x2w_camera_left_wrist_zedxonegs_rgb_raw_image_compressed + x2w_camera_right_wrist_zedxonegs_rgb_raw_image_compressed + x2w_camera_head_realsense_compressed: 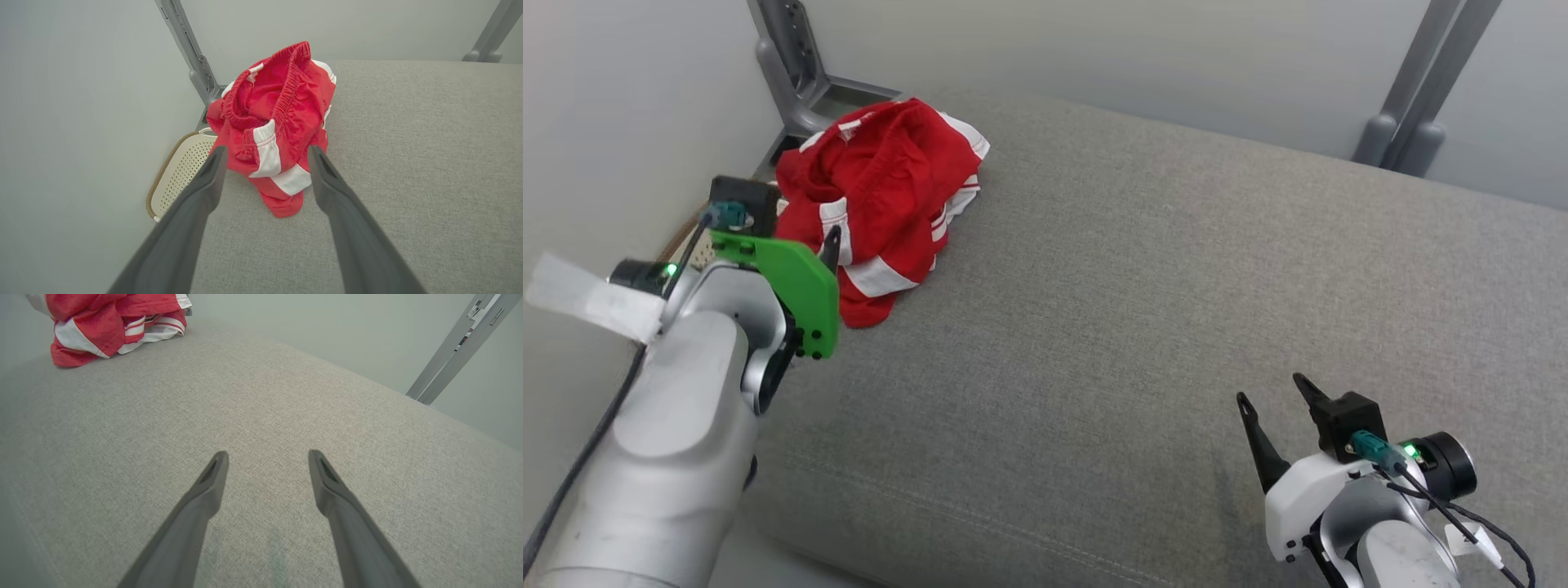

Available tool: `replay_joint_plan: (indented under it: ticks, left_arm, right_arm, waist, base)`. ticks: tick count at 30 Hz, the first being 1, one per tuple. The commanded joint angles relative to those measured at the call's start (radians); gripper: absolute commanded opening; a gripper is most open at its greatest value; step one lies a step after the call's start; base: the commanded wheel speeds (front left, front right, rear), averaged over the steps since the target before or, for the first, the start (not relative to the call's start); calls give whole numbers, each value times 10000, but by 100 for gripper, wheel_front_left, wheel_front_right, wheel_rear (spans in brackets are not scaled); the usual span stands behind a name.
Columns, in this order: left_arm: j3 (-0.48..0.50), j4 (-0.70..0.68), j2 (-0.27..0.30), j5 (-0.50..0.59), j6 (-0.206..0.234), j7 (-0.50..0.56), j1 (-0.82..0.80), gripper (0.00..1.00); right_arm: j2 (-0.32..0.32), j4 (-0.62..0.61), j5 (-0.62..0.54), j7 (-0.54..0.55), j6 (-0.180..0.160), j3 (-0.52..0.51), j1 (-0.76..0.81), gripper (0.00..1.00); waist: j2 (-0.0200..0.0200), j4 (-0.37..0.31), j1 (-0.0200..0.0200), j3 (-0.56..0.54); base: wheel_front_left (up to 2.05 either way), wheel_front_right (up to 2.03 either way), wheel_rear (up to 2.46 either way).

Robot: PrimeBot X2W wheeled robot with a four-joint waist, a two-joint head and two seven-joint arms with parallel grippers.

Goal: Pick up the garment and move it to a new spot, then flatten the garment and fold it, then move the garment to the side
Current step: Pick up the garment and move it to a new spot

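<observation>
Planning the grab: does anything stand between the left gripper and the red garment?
Nothing visible does. The open left gripper faces the red garment directly, with only bare grey cushion between them.

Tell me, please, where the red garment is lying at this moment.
In the head view, the red garment lies crumpled at the far left corner of the grey cushion, just beyond the open left gripper and near a perforated cream basket.

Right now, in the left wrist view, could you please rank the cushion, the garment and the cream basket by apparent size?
Largest: grey cushion
Then: red garment
Smallest: cream basket, partly hidden.
</observation>
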Motion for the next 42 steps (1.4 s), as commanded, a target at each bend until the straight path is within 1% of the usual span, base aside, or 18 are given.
replay_joint_plan:
  ticks: [1,9,13,15,19,22,25,28,31,37,42]
  left_arm:
    - [-60,155,20,86,-94,52,-407,100]
    - [-561,1440,345,491,-492,588,-1934,100]
    - [-581,1996,521,481,-507,719,-2373,100]
    - [-537,2275,628,440,-453,769,-2534,100]
    - [-520,2744,851,549,-155,800,-2777,100]
    - [-486,3144,1020,523,-23,967,-2928,100]
    - [-468,3355,1089,470,59,1061,-3008,100]
    - [-413,3621,1150,349,30,1146,-3095,100]
    - [-390,3757,1061,269,38,1041,-3173,0]
    - [-346,3896,784,62,-112,440,-3107,0]
    - [-521,3710,462,132,-239,-365,-3325,0]
  right_arm:
    - [-47,-135,-123,89,-5,26,-129,100]
    - [-42,-805,-545,464,-6,431,-221,100]
    - [-39,-947,-586,559,-6,552,-129,100]
    - [-41,-1000,-624,606,-6,573,-46,100]
    - [-38,-1156,-729,663,-6,531,37,100]
    - [-38,-1263,-783,700,-6,540,98,100]
    - [-39,-1335,-791,719,-6,546,102,100]
    - [-38,-1441,-829,723,-6,514,51,100]
    - [-38,-1482,-852,721,-5,449,-2,100]
    - [-40,-1308,-660,638,-6,418,-126,100]
    - [-40,-927,-374,449,-6,441,-77,100]
  waist:
    - [0,-598,0,786]
    - [0,-1493,0,1676]
    - [0,-1886,0,1913]
    - [0,-2054,0,2013]
    - [0,-2322,0,2239]
    - [0,-2468,0,2412]
    - [0,-2543,0,2530]
    - [0,-2593,0,2715]
    - [0,-2559,0,2836]
    - [0,-2451,0,2652]
    - [0,-2405,0,1974]
  base:
    - [0,0,0]
    - [0,0,0]
    - [0,0,0]
    - [0,0,0]
    - [0,0,0]
    - [0,0,0]
    - [0,0,0]
    - [0,0,0]
    - [0,0,0]
    - [0,0,0]
    - [0,0,0]
